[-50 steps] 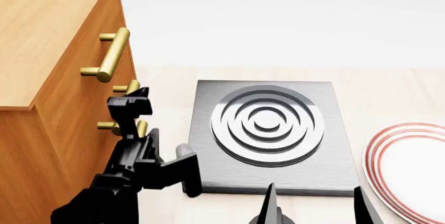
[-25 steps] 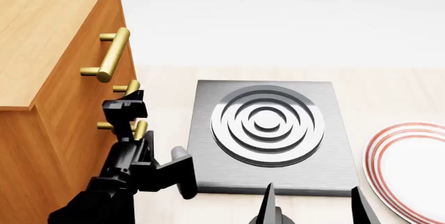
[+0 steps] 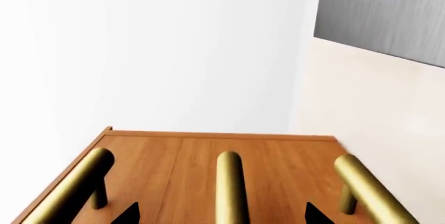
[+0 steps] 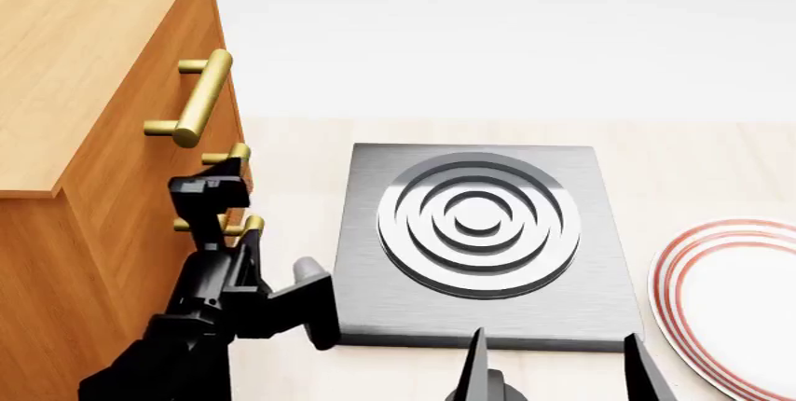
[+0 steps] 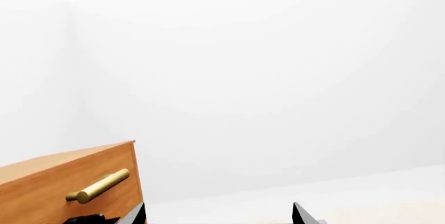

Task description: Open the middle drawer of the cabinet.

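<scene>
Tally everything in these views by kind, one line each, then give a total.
Cabinet: 1
Brass bar handles, counted in the left wrist view: 3
Metal burner plate: 1
Red-rimmed plate: 1
Grippers, left and right: 2
Total: 8

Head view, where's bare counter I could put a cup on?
Bare counter behind the burner plate, and the strip between it and the striped plate. Crowded between cabinet and burner, where the left tool sits at the handles.
</scene>
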Controlling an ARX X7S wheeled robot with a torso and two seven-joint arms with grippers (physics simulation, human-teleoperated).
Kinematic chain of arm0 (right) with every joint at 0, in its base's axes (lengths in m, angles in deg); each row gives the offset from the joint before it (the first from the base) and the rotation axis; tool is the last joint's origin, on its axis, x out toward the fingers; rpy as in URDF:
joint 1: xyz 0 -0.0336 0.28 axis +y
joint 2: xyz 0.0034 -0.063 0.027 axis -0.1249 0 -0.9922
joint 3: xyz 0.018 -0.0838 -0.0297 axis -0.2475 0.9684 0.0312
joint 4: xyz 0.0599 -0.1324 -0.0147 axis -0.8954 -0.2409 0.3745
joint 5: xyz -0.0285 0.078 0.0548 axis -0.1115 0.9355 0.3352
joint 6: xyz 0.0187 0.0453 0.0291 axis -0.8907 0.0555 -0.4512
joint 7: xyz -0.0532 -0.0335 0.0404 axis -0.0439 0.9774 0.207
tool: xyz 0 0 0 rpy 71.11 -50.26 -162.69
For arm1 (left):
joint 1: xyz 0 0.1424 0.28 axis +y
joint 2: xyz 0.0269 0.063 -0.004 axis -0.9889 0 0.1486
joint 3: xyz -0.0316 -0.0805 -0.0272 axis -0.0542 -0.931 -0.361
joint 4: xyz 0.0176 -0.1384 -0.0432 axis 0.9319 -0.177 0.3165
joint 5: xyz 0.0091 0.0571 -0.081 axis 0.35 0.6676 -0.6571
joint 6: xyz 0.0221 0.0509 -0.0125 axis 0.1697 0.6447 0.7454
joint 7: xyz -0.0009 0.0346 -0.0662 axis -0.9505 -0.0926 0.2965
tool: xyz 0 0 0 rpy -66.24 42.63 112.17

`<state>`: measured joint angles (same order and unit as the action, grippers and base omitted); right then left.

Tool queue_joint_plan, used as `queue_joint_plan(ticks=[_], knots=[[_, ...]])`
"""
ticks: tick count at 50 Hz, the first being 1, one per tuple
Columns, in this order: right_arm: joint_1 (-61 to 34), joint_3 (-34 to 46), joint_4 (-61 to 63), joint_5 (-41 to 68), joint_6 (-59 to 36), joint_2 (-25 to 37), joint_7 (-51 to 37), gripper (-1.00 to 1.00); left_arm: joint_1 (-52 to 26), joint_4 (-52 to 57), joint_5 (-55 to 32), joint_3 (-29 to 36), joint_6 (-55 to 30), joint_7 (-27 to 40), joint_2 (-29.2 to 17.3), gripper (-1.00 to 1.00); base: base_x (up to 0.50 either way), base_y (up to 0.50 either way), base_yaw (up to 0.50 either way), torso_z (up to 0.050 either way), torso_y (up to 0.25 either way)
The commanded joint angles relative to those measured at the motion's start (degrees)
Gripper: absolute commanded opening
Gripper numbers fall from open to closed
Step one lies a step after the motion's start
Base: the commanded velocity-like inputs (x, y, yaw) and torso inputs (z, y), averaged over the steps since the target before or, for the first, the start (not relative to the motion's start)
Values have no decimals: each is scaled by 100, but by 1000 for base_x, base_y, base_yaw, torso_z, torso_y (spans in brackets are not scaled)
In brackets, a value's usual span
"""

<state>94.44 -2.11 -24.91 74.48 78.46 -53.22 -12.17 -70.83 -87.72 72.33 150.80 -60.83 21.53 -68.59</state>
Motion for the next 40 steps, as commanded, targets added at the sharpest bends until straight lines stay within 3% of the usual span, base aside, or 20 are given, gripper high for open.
queue_joint_plan(ticks=[1,40], knots=[[-6,38,-2,-29,-12,22,-23,100,-7,-51,19,6,-22,14,1,100,0,0,0,0,0],[-37,133,-73,-26,54,57,-70,100,3,-340,2,-7,-171,-14,0,100,0,0,0,0,0]])
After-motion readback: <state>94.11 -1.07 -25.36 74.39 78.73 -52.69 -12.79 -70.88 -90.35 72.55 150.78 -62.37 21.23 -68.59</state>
